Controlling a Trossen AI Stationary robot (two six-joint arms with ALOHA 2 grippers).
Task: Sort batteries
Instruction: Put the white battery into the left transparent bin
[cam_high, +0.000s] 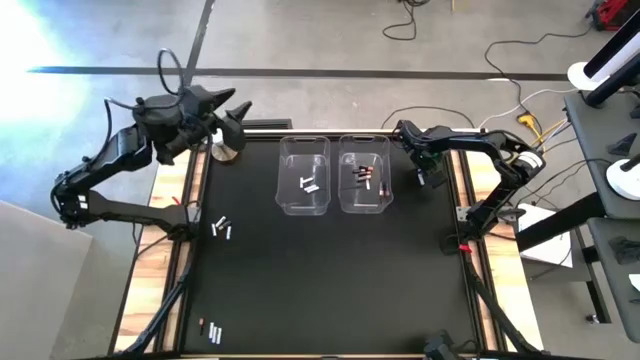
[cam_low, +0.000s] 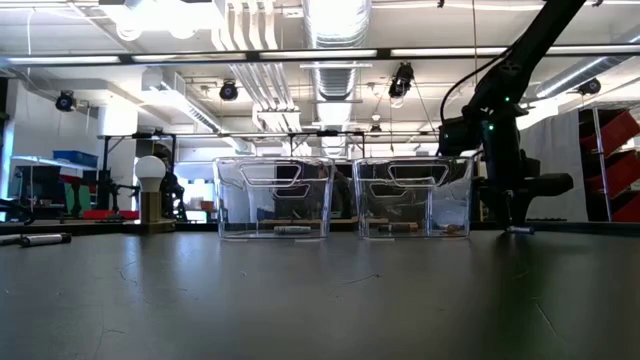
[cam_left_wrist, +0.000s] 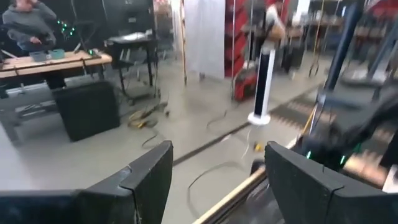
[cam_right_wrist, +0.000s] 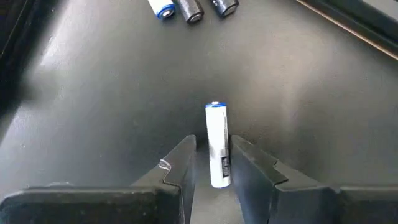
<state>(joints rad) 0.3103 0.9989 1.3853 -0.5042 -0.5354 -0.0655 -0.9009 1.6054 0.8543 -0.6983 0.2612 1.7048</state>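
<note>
Right gripper (cam_right_wrist: 211, 163) pinched narrow around a silvery-white battery (cam_right_wrist: 216, 143), right of the bins in the high view.

Battery's long axis running straight out between the fingers (cam_right_wrist: 177, 168), far end jutting past the tips toward three loose batteries (cam_right_wrist: 191, 9) at the wrist frame's top edge. Nearest bin: right bin (cam_high: 365, 205), holding dark cells; left bin (cam_high: 303, 205), with pale ones, just beyond. Left gripper (cam_left_wrist: 214, 180) spread wide, empty, raised at upper left.

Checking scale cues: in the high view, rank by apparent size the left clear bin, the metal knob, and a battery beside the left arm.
1. Left clear bin.
2. Metal knob.
3. Battery, by far the smallest.
</note>
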